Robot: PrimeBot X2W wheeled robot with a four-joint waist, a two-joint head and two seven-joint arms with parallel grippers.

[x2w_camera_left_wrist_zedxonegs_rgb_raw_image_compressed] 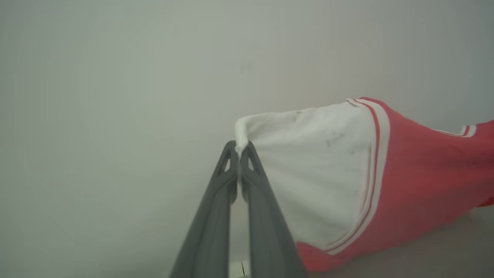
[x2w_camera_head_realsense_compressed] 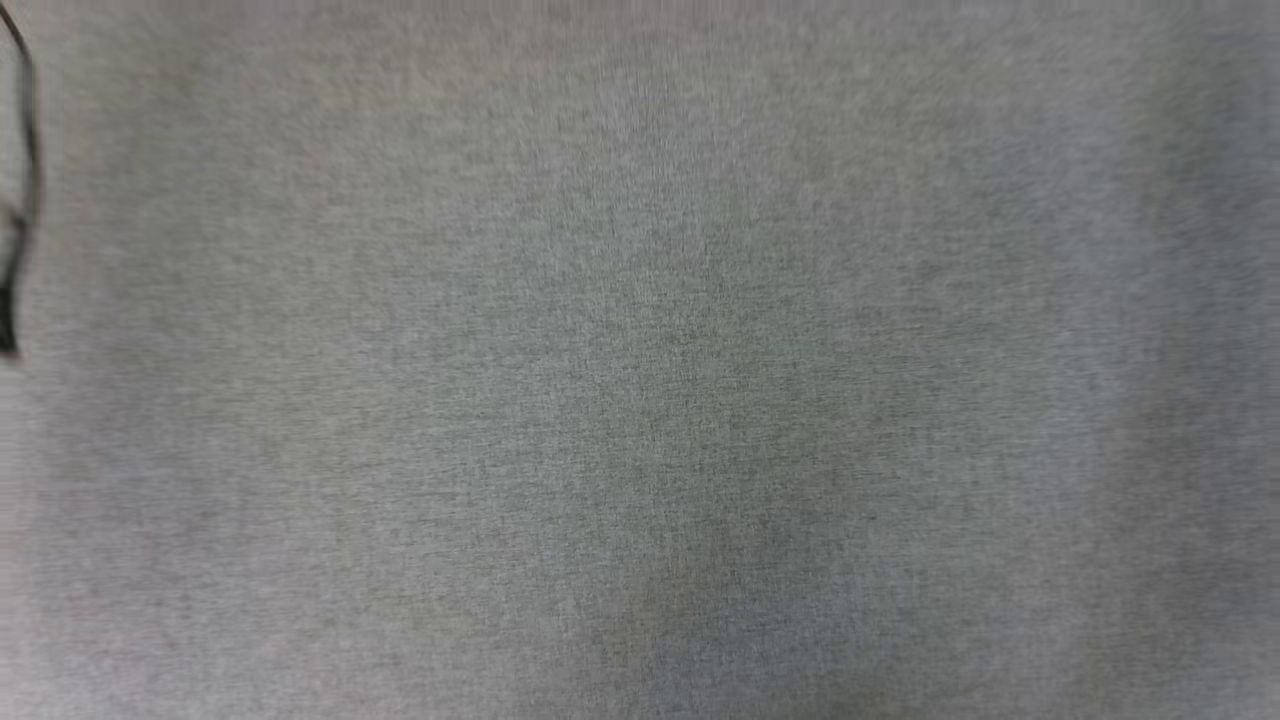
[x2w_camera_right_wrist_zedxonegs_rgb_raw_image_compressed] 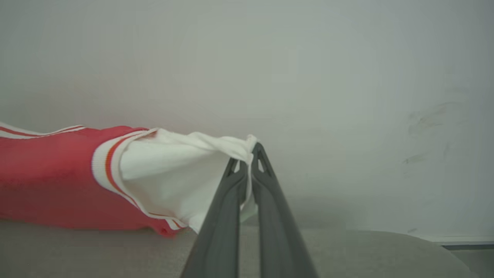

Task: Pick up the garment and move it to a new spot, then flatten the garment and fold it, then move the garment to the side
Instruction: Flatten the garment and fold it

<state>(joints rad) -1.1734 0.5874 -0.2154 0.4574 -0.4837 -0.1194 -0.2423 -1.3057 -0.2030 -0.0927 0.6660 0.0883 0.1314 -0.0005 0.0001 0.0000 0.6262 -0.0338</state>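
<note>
My left pincer [x2w_camera_left_wrist_zedxonegs_rgb_raw_image_compressed: 240,148] is clamped shut on one white sleeve of the red jersey T-shirt with striped trim [x2w_camera_left_wrist_zedxonegs_rgb_raw_image_compressed: 417,173]; my right pincer [x2w_camera_right_wrist_zedxonegs_rgb_raw_image_compressed: 249,154] pinches the other sleeve. The shirt spans between them, red body held above the grey table [x2w_camera_right_wrist_zedxonegs_rgb_raw_image_compressed: 77,255].

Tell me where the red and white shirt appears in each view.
Head view: blurred gray cloth surface, dark cord at the left edge.
Left wrist view: shirt at right; left tool pinches a white sleeve.
Right wrist view: shirt at left; right tool pinches the other white sleeve.
Shared landmark: the shirt's red body.
</note>
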